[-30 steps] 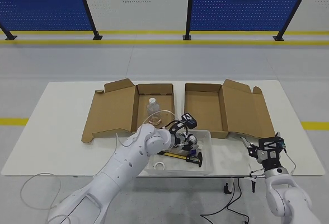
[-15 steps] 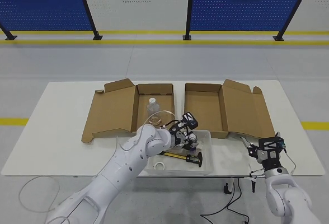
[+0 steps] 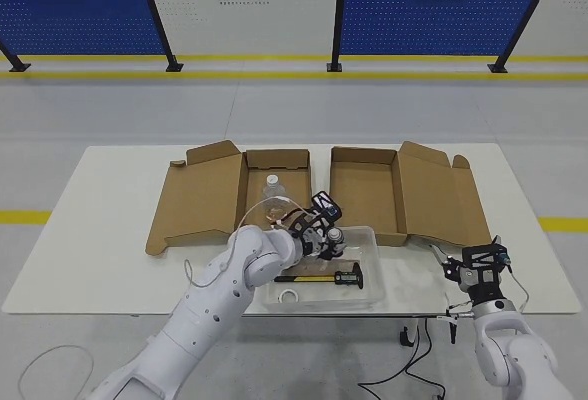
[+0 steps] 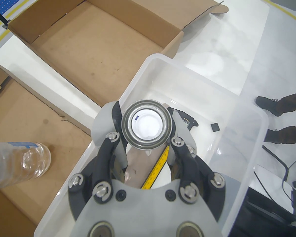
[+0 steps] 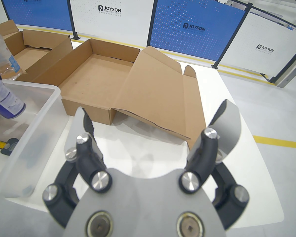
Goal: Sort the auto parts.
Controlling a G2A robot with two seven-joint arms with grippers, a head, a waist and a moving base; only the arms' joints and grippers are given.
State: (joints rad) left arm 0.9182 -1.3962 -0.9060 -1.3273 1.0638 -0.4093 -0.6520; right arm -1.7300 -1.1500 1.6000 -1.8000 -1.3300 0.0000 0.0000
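Observation:
A spray can (image 4: 146, 124) with a white cap and blue body is clamped upright in my left gripper (image 3: 328, 235), which is shut on it. It is at the back middle of the clear plastic bin (image 3: 372, 262), near the gap between the two cardboard boxes. Inside the bin lie a yellow-scaled caliper (image 3: 324, 281), a white ring (image 3: 287, 296) and a small black part (image 4: 214, 127). My right gripper (image 5: 157, 122) stands open and holds nothing over the table's front right, beside the right box's flap.
The left open cardboard box (image 3: 292, 160) holds a clear plastic bottle (image 3: 273, 187). The right open box (image 3: 364, 200) has a bare floor. Both boxes' flaps spread over the table (image 3: 104, 220). A person's legs (image 4: 283, 117) stand beyond the table edge.
My left gripper has moved the spray can back toward the boxes. The right arm has stayed still.

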